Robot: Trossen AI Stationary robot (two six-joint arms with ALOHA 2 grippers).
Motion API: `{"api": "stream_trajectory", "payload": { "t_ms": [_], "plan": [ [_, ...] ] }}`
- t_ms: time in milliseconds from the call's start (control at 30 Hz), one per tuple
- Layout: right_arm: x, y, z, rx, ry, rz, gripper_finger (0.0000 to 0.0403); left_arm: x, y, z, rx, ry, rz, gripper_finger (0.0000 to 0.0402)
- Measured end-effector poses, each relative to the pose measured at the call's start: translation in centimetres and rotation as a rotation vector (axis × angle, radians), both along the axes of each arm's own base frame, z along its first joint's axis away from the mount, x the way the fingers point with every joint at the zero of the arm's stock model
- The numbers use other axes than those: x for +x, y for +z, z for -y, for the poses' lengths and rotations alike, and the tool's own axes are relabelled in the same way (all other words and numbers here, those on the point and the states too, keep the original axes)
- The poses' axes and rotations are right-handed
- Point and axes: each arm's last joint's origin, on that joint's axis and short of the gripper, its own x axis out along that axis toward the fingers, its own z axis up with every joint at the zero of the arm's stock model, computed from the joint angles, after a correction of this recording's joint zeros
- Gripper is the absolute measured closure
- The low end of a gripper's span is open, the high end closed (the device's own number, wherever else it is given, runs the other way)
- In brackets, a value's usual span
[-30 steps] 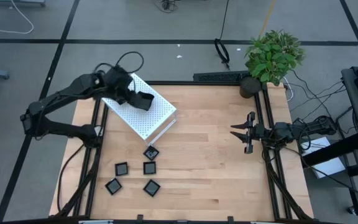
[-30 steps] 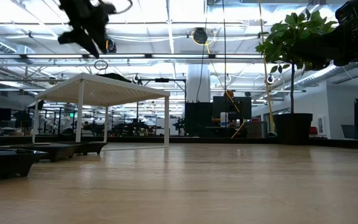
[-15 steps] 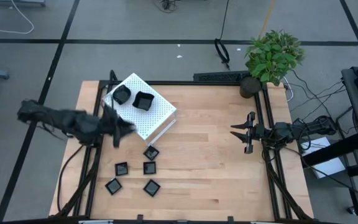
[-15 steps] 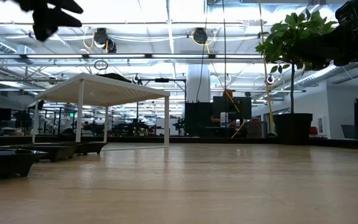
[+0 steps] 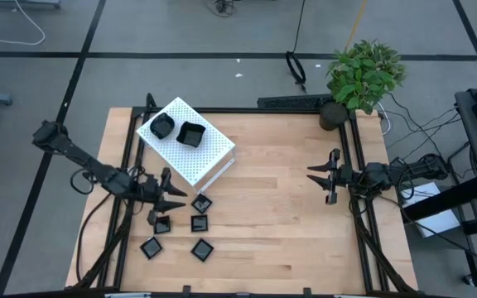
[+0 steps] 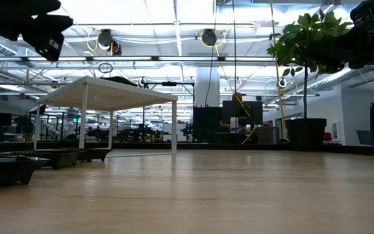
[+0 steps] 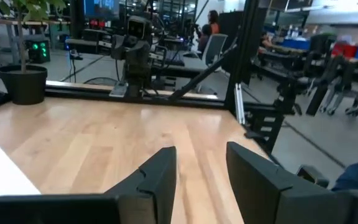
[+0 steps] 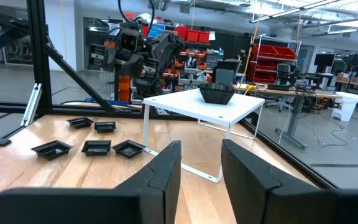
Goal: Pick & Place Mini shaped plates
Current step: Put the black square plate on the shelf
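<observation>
Beside the white perforated box (image 5: 193, 142), which already carries two tiny glossy black plates (image 5: 178, 130), the left gripper (image 5: 165, 199) hovers, fingers apart and empty, over five more plates (image 5: 199, 223), apparently choosing one, while the right gripper (image 5: 325, 176) waits well away, fingers parted.

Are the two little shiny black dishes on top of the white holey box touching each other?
No. In the high view the two black dishes sit very close together on the white perforated box, and a narrow gap shows between them.
</observation>
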Motion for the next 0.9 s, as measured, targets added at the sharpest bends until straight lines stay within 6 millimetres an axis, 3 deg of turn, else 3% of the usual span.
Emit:
{"api": "stream_trajectory", "payload": {
  "t_ms": [567,900],
  "plan": [
    [0.0,0.0,0.0,0.0,0.0,0.0,0.03,0.28,-0.79,0.12,0.204,0.005,-0.021,0.0256],
    [0.0,0.0,0.0,0.0,0.0,0.0,0.03,0.29,-0.51,0.11,0.429,0.009,0.043,0.0256]
  ]
}}
